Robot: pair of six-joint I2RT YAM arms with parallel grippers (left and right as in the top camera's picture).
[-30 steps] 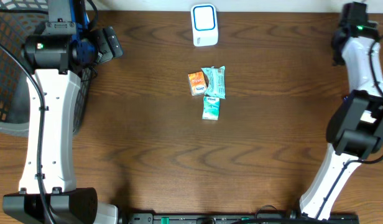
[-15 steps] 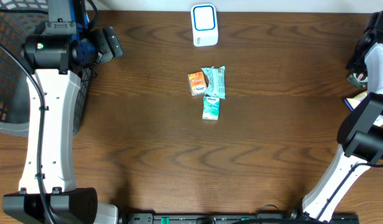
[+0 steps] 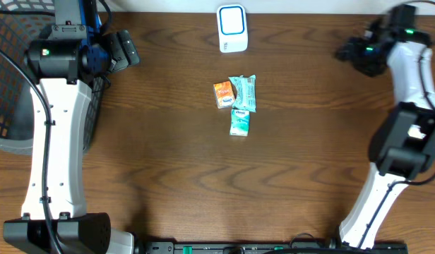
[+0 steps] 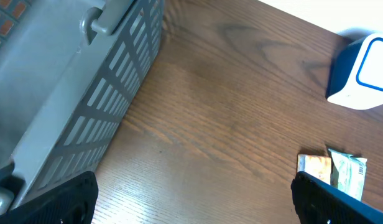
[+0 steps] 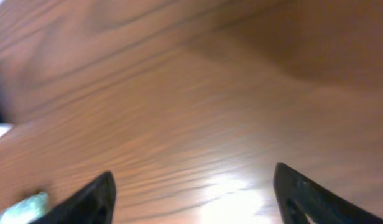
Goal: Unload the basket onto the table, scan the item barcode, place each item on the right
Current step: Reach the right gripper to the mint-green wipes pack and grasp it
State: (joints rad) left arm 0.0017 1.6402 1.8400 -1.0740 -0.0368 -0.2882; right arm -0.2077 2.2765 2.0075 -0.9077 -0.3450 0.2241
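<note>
Nothing of the scan looks done yet. 3 small packets lie on the counter [image 3: 168,162] on the near side of the scanner [image 3: 231,28], apart from it: an orange packet [image 3: 223,94], a teal packet [image 3: 244,92] touching it, and a smaller teal packet [image 3: 239,122] just on the near side of those 2. The left gripper [image 3: 126,49] hangs well to the left of the scanner, beside the basket [image 3: 6,70], its fingers spread wide and empty. The right gripper [image 3: 348,53] sits well to the scanner's right, fingers apart over bare wood. Picking 1 packet, lifting it and turning its barcode toward the scanner all remain; no barcode is legible here.
</note>
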